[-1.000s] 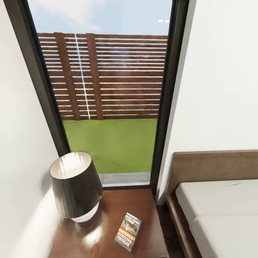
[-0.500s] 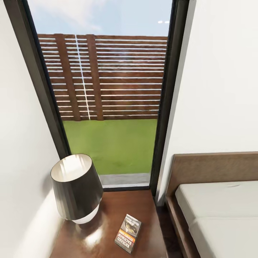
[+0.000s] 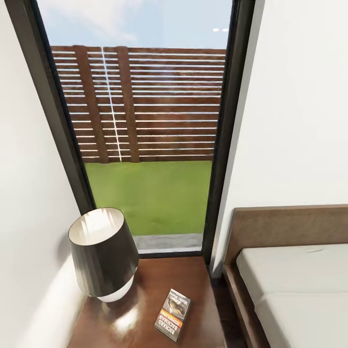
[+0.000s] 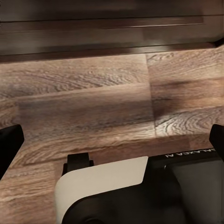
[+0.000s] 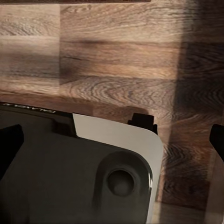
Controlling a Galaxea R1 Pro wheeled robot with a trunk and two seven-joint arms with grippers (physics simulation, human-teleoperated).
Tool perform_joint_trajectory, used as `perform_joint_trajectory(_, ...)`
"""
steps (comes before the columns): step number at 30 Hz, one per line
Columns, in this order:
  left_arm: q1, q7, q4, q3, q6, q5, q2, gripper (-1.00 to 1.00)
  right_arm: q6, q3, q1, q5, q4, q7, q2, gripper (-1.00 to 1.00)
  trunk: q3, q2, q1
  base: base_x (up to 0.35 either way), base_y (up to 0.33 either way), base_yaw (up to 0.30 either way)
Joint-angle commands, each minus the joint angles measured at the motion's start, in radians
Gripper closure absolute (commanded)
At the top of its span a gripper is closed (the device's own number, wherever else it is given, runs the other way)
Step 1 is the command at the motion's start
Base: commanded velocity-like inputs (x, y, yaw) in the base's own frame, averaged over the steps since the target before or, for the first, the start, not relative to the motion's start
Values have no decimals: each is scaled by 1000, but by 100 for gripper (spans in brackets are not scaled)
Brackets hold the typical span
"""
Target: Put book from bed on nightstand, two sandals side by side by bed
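White walls and a tall dark-framed window (image 3: 145,125) looking onto grass and a slatted fence close off the far end of the bedroom, with the nightstand (image 3: 159,295) tucked between wall and bed (image 3: 295,285). On its glossy dark top, the book (image 3: 173,314) lies flat at about 4 o'clock from the black-shaded lamp (image 3: 102,253), near but apart from it, toward the front edge: a thin paperback with a dark cover picture, an orange band and white lettering. Judging by that, the book part is done, and the sandals are what is left. The sensible move is to turn the base away and look down along the bed's side to find them, keeping the arms tucked so nothing brushes the lamp. Both wrist views look down on wood-plank floor (image 4: 93,93) over the robot's base; the left pincer (image 4: 112,140) and the right pincer (image 5: 112,140) each stand apart and empty.
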Motion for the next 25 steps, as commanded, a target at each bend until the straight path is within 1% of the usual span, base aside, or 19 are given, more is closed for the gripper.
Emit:
perform_joint_trajectory(1, -1, -4, 1, -7, -2, 11, 0, -100, -9, 2, -2, 1, 4, 2, 0, -100, -1, -1, 0, 0, 0, 0)
perform_joint_trajectory(25, -1, -2, -2, -4, -4, 9, -5, -100, -12, 1, -2, 0, 4, 2, 1, -100, -1, -1, 0, 0, 0, 0)
